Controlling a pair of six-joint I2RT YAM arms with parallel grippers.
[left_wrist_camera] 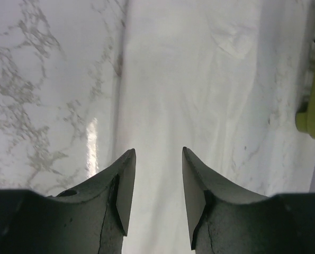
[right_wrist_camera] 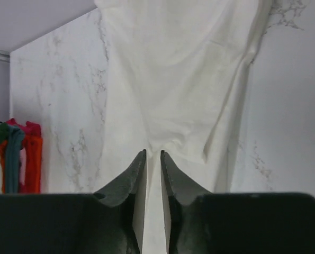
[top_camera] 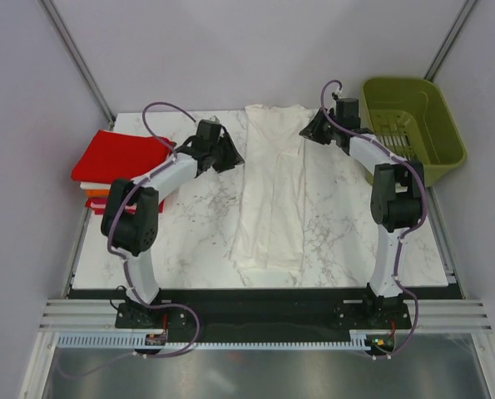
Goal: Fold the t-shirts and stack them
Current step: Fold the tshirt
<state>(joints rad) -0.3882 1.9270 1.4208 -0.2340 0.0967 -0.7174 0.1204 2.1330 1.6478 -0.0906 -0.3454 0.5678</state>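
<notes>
Your bench [top_camera: 189, 241] is a white marble-patterned top set between pale walls, with both arms reaching out from its near edge. The white t-shirt [top_camera: 272, 191] lies down the middle of it, folded in from the sides into a long narrow strip that runs from the far edge toward you.

The stack of folded t-shirts [top_camera: 118, 158] sits at the left edge, well apart from the white one. You can see a red one on top, with orange, white and pink-red layers beneath. An olive-green basket [top_camera: 413, 125] stands at the far right corner.

Your left pincer [top_camera: 227, 155] is at the left edge of the white t-shirt, near its far end. In the left wrist view its jaws stand apart with nothing between them, above the line where cloth meets marble.

Your right pincer [top_camera: 312, 131] is at the shirt's far right side. Its jaws are nearly together, leaving a thin slit that shows white. You cannot tell from that view whether they pinch the cloth or merely hang over it.
</notes>
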